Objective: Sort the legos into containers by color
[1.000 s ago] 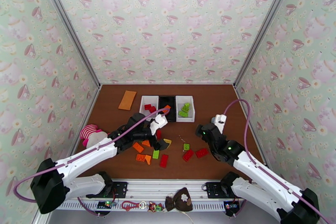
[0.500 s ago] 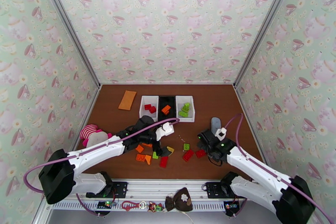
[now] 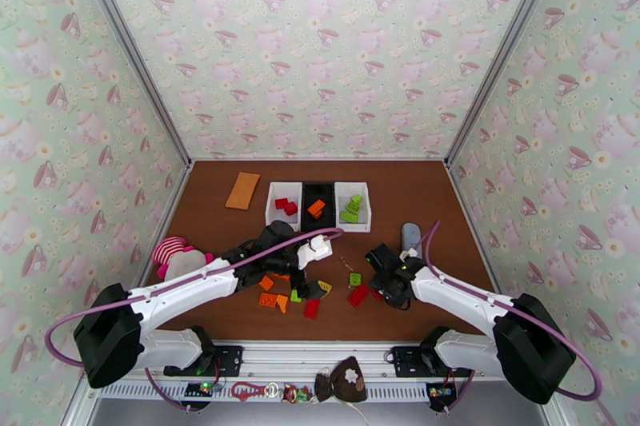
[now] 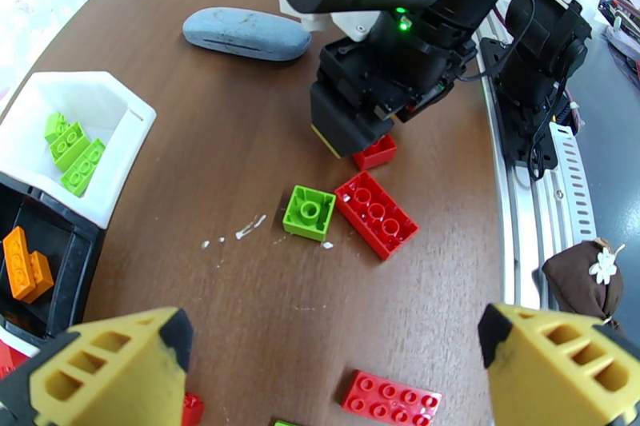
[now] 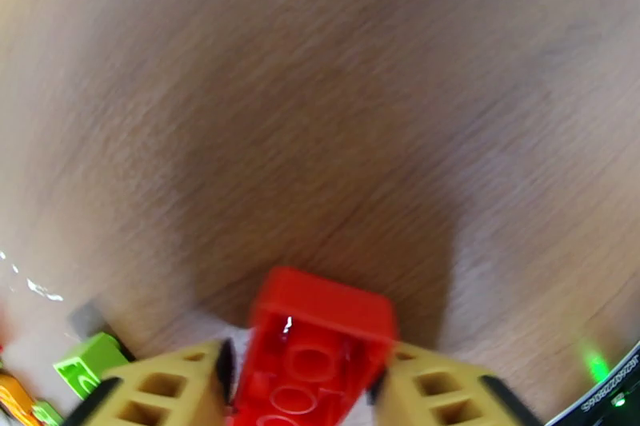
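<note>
While the right claw (image 5: 308, 376) is down at the surface (image 3: 416, 180), grip: both fingers are closed in on a small red brick (image 5: 320, 332), one on each side. The brick looks like it's sitting on the wood, not lifted yet.
Brick location: robot side of the black bin (image 3: 318, 185), well apart from it and off to its right.
Left claw (image 4: 332, 364): wide open with nothing in it, hovering over the loose pile on the robot side of the black bin.
Red's home: the left white bin (image 3: 272, 192), touching the black bin's left side, with a couple of reds inside.
Other bins: the black bin holds orange, and the right white bin (image 3: 366, 212) against its right side holds lime green.
Neighbours: a long red brick (image 4: 376, 214) and a green square brick (image 4: 309, 212) sit in the same patch, slightly less far to the black bin's right.
Doing it well, imo: check the pinch is square so the brick can't twist out. Lift straight up to clear the neighbours, then carry it past the black bin to its left side and let go low inside. The left arm sits robot side of the black bin, so mind the crossing.
</note>
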`<move>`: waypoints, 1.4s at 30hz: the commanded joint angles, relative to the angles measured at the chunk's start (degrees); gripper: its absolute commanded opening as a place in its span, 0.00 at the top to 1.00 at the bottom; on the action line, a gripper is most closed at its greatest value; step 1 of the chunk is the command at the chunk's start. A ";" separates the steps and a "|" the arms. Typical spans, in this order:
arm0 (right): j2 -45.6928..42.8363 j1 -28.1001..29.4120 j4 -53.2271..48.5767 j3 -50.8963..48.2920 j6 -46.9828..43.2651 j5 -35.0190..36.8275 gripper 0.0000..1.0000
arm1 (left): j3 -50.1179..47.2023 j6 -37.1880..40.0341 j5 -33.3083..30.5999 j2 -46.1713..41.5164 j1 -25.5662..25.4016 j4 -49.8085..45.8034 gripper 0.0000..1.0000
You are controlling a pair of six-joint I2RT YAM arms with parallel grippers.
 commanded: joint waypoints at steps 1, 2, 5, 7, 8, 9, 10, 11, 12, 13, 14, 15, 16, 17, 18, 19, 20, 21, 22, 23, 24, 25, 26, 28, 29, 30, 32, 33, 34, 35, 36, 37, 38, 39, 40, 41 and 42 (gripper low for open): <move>-0.60 -0.01 1.12 -0.87 0.25 0.20 0.69 | 1.00 0.88 1.25 -0.88 -0.24 1.29 0.00; -0.75 -0.04 0.85 -0.74 0.09 0.51 0.73 | 1.06 0.80 1.20 -0.99 -0.27 0.83 0.00; -1.74 -0.04 0.17 -0.19 -0.50 1.34 0.81 | 0.97 0.25 0.85 -1.66 -0.24 1.05 0.00; -2.81 -0.04 0.02 0.19 -1.09 2.07 0.81 | 0.47 -0.44 0.49 -2.47 -0.29 1.43 0.00; -3.32 -0.03 -0.11 0.44 -1.54 2.51 0.81 | 0.22 -0.79 0.14 -3.07 -0.25 1.68 0.00; -3.88 -0.04 -0.27 0.68 -2.11 2.86 0.82 | -0.18 -1.11 -0.13 -3.54 -0.23 1.92 0.00; -4.40 -0.03 -0.28 1.05 -2.99 3.35 0.83 | -0.66 -1.35 -0.43 -4.21 -0.27 2.18 0.00; -4.90 0.01 -0.33 1.43 -3.80 3.77 0.86 | -1.15 -1.52 -0.85 -4.91 -0.30 2.48 0.00; -5.46 -0.04 0.03 1.51 -4.73 4.23 0.86 | -1.67 -1.59 -1.29 -5.48 -0.29 2.71 0.00; -6.59 -0.03 1.04 1.34 -5.96 4.46 0.87 | -2.05 -1.85 -1.92 -6.15 -0.25 2.85 0.00; -7.51 -0.04 2.28 1.21 -6.85 4.34 0.87 | -2.14 -2.14 -2.57 -6.67 -0.31 2.79 0.00; -8.40 -0.04 3.31 1.38 -8.04 4.71 0.86 | -2.36 -2.41 -3.14 -7.23 -0.24 2.51 0.00; -8.88 -0.01 4.42 1.78 -9.49 4.86 0.85 | -2.47 -2.73 -3.67 -7.76 -0.18 2.34 0.00; -9.00 -0.02 5.74 2.49 -11.25 4.73 0.84 | -2.63 -3.10 -4.41 -8.25 -0.23 2.25 0.00; -8.74 -0.04 6.88 3.71 -13.63 4.81 0.84 | -2.92 -3.59 -5.08 -9.04 -0.26 2.15 0.00; -8.18 -0.04 7.95 4.93 -15.83 4.66 0.84 | -3.16 -4.12 -5.77 -9.71 -0.24 2.15 0.00; -7.48 -0.03 9.23 6.12 -17.88 4.53 0.84 | -3.45 -4.59 -6.48 -10.45 -0.23 2.09 0.00; -6.63 -0.04 11.17 7.36 -20.32 4.08 0.84 | -3.99 -5.37 -7.60 -11.36 -0.24 2.06 0.00; -5.72 -0.03 12.91 8.50 -22.51 3.65 0.84 | -4.26 -6.20 -8.92 -12.27 -0.43 1.58 0.00; -4.67 -0.03 14.36 9.76 -24.24 3.45 0.83 | -4.34 -6.78 -10.36 -13.07 -0.19 0.54 0.00; -3.19 -0.04 15.40 11.43 -25.41 3.55 0.83 | -4.34 -7.22 -12.79 -14.11 -0.15 -1.10 0.00; -1.60 -0.04 16.18 13.00 -26.20 3.49 0.84 | -4.41 -7.53 -14.75 -15.08 -0.10 -2.51 0.00; 0.30 -0.04 16.98 14.78 -27.44 3.05 0.85 | -4.63 -7.88 -15.32 -16.17 0.08 -3.55 0.00; 4.45 -0.04 17.86 19.11 -29.63 2.02 0.86 | -5.30 -8.50 -18.85 -18.84 0.65 -4.98 0.00; 6.54 -0.04 19.27 20.81 -31.21 0.28 0.89 | -5.54 -9.12 -19.95 -20.15 0.87 -5.38 0.00; 8.97 -0.04 20.69 22.89 -32.54 -1.03 0.90 | -5.91 -9.90 -20.94 -21.49 1.16 -5.74 0.00; 13.00 -0.04 23.35 26.24 -34.01 -3.61 0.91 | -6.60 -11.30 -23.28 -23.82 1.38 -5.94 0.00; 14.94 -0.04 25.22 27.93 -34.80 -5.16 0.91 | -7.12 -12.10 -24.69 -25.17 1.43 -5.94 0.00; 16.60 -0.03 26.71 29.39 -35.32 -6.06 0.90 | -7.72 -12.73 -25.83 -26.40 1.43 -5.61 0.00; 18.41 0.01 27.77 31.18 -35.78 -6.83 0.89 | -8.43 -13.48 -26.90 -27.58 1.44 -5.35 0.00; 20.54 -0.04 28.52 33.41 -36.30 -7.65 0.89 | -9.08 -14.29 -28.34 -28.71 1.54 -5.11 0.00; 22.41 0.01 28.90 35.48 -36.84 -8.35 0.89 | -9.60 -14.87 -29.57 -29.68 1.54 -4.94 0.00; 24.38 0.06 29.46 37.39 -37.40 -9.27 0.88 | -9.90 -15.48 -30.66 -30.50 1.57 -5.06 0.00; 26.51 0.05 30.09 39.44 -37.90 -10.28 0.88 | -10.16 -16.01 -32.00 -31.15 1.64 -5.32 0.00; 28.41 0.05 30.28 41.28 -38.13 -11.19 0.87 | -10.31 -16.37 -32.78 -31.66 1.75 -5.77 0.00; 30.29 0.05 29.94 43.34 -38.24 -12.11 0.86 | -10.28 -16.48 -33.28 -32.13 1.70 -6.34 0.00; 32.31 0.05 29.19 45.84 -38.78 -13.13 0.84 | -10.21 -16.85 -33.80 -32.63 1.79 -6.79 0.00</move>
